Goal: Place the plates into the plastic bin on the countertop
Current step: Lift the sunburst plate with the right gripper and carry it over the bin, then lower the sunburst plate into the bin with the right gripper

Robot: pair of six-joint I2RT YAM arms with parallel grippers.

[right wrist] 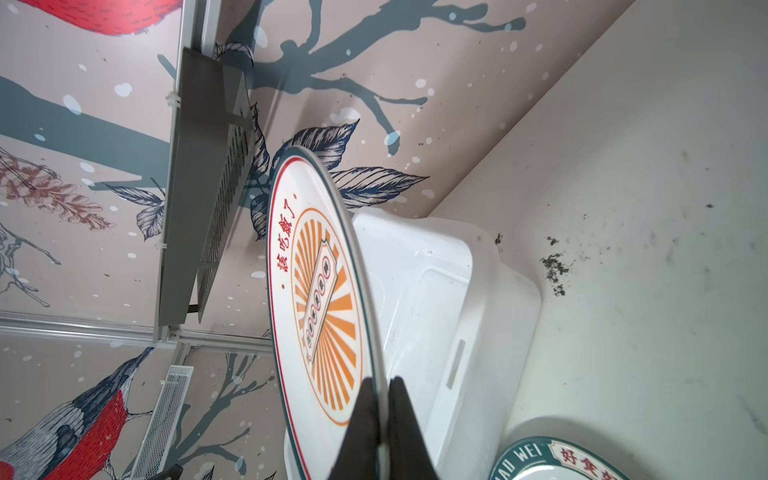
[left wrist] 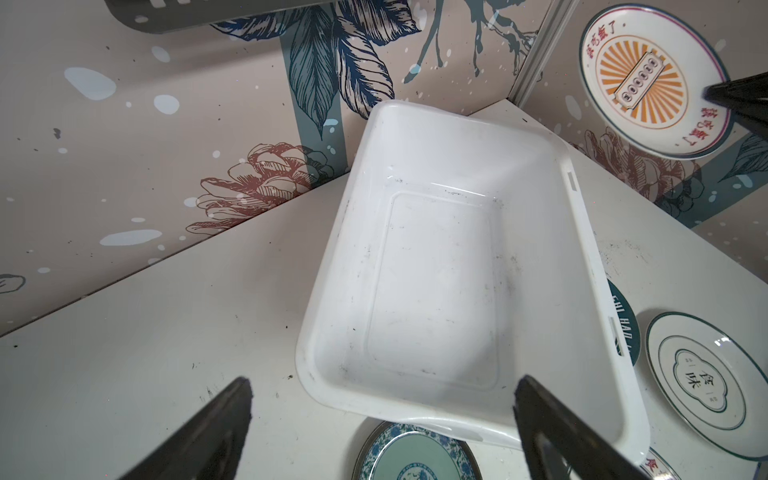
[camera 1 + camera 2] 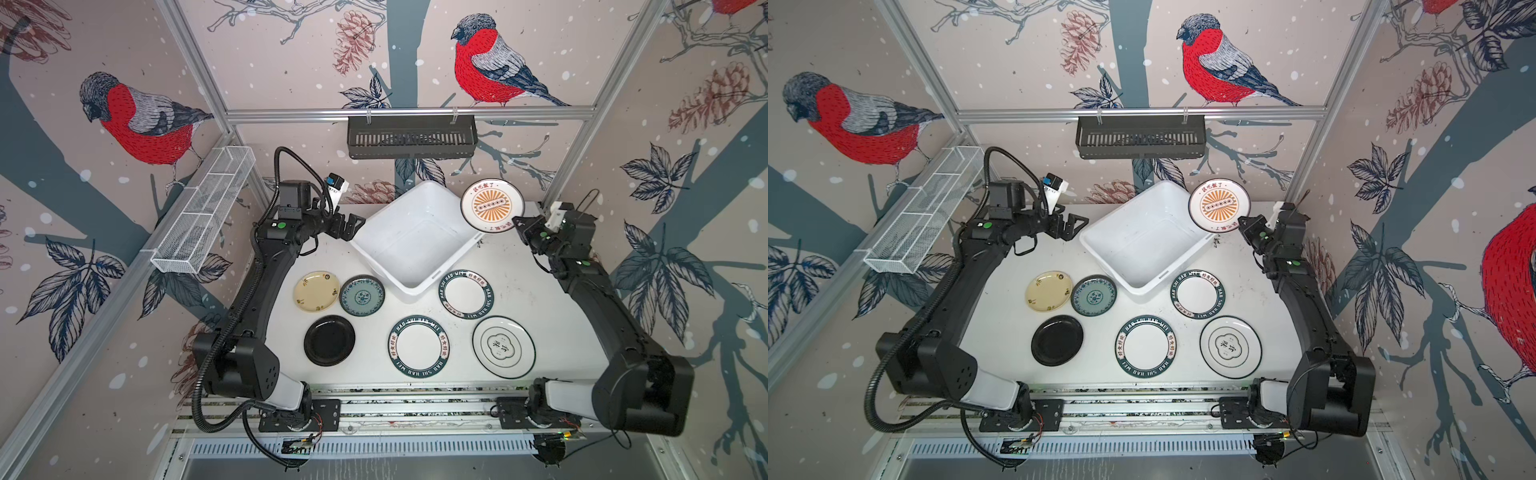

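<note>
One sunburst plate face-up, R pincer clenched on rim, L pincer released

The left arm and right arm were matte black with bulky, rounded joint housings. Each had a glossy white shell segment near its base, at seven and five o'clock of the tabletop. A ribbed black cable conduit ran along the left arm only, a small green dot marked each forearm, and small round holes pierced the left shoulder housing.
</note>
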